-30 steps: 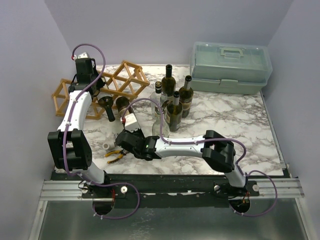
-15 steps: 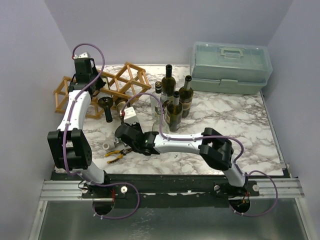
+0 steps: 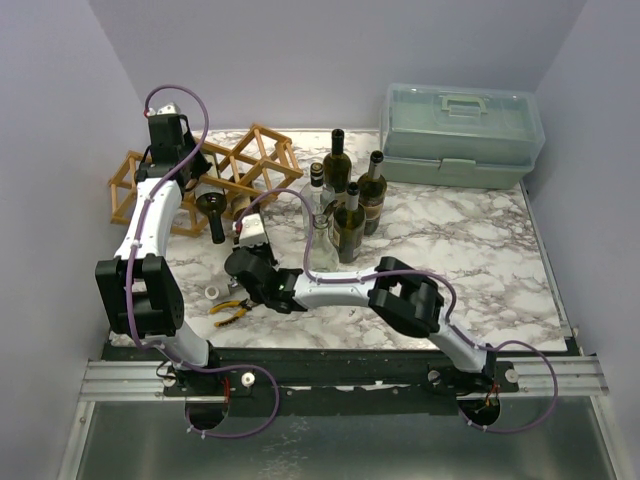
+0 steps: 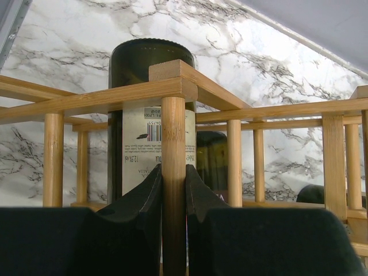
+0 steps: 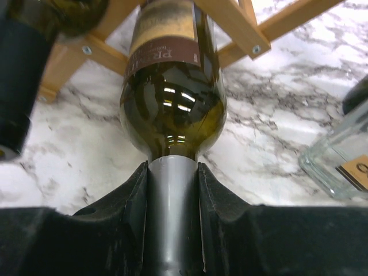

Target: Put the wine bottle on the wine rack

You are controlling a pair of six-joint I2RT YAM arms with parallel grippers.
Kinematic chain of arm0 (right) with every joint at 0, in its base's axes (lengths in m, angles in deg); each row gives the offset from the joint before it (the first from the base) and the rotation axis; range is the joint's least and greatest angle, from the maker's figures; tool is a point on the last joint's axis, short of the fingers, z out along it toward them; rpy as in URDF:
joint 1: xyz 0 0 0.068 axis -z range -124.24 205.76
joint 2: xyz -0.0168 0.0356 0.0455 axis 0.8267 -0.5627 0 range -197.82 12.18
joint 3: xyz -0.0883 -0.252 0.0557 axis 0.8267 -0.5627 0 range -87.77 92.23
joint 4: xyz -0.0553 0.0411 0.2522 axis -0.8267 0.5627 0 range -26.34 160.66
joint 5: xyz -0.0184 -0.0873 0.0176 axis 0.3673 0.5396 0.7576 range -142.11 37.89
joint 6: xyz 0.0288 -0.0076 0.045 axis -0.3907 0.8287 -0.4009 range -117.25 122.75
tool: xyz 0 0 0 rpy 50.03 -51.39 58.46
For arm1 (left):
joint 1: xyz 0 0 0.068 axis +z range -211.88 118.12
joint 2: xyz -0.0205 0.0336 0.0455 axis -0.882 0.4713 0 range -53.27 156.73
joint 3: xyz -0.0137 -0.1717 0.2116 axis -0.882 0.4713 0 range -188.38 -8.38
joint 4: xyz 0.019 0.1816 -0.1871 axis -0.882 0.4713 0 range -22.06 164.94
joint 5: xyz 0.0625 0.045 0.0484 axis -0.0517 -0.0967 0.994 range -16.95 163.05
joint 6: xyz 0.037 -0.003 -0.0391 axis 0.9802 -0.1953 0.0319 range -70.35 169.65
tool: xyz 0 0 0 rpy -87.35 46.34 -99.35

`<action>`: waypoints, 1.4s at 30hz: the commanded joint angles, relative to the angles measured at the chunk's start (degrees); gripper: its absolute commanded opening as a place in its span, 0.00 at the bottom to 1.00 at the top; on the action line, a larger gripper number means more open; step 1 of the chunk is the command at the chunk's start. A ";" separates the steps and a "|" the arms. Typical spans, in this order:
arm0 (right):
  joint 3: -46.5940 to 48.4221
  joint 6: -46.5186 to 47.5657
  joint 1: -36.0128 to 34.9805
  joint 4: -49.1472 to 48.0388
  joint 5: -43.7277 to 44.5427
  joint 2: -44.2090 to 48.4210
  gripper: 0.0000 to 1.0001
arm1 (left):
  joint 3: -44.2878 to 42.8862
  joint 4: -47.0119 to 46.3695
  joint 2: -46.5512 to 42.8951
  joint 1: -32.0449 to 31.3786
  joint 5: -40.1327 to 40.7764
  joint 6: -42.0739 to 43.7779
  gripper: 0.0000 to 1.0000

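Item 1, wine rack: wooden lattice; take it as your reference for every entry below.
Item 2, your left gripper: at the rack's back, fingers pinched together on one upright stick of it.
Item 3, your right gripper: in front of the rack, clamped on the grey-foiled neck of the wine bottle.
Item 4, wine bottle: dark green, on its side, labelled body between the rack's front sticks, shoulder and neck outside.
Item 5, second dark bottle: just beside it, black neck pointing out of the rack.
Item 6, standing bottles: grouped right of the rack.
Item 7, translucent toolbox: further right, well apart.
Item 8, yellow-handled pliers: you will find them on the marble in front of the rack.
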 commanded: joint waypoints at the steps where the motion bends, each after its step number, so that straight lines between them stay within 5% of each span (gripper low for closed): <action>1: 0.71 8.72 0.68 -20.46 7.94 -2.47 0.01 | 0.21 5.23 2.71 0.39 -2.00 0.06 0.00; 13: 7.46 16.19 3.56 -27.48 7.18 -10.90 0.01 | 0.04 5.41 3.04 0.66 -2.48 -0.12 0.00; 25: -7.81 14.92 3.64 -35.83 -1.30 -8.58 0.01 | -0.09 5.52 3.46 1.19 -3.05 -0.21 0.00; 42: 11.40 17.67 5.51 -27.37 -0.76 -16.22 0.00 | -0.05 5.48 3.24 1.27 -3.66 -0.32 0.00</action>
